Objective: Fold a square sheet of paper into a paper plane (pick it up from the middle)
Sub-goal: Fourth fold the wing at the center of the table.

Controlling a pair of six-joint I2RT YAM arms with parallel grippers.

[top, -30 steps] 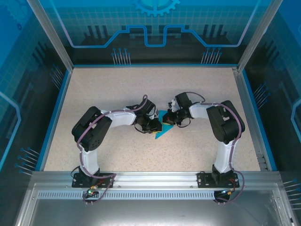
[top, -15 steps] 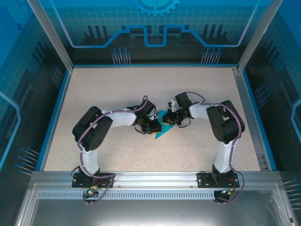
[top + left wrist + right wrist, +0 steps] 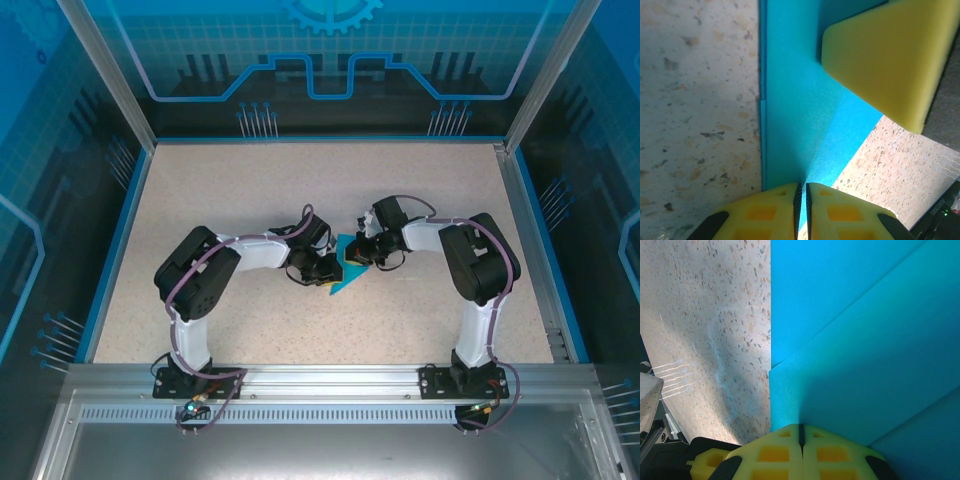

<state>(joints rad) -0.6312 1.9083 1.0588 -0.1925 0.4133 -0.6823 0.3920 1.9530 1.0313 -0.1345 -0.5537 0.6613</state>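
close at the tips of the left pincer (image 3: 801,187), its two yellow fingers (image 3: 772,207) stand almost together, with only a thin dark slit between them. the paper (image 3: 800,110) runs on under those tips. a faint crease in it runs straight into the slit, but the jaws stand slightly apart over the fold. ahead of the tips the paper lies on the speckled table (image 3: 700,100). its long straight edge runs away just left of the slit, and a second layer shows as a small step along it. farther ahead and to the right, a yellow finger (image 3: 890,55) from the other arm lies over the paper and shades it.

at the right pincer (image 3: 801,429) the fingers are pressed together, seam to seam. paper spreads ahead and to the right of them in overlapping layers, with a fold line slanting from just left of the tips to the far right. whether these jaws nip the paper or only press on it, i cannot tell. bare table lies to their left.

from above, the two pincers meet tip to tip near the middle of the table. the paper sits between and under them, and its sharp point sticks out on the near side of the left pincer.
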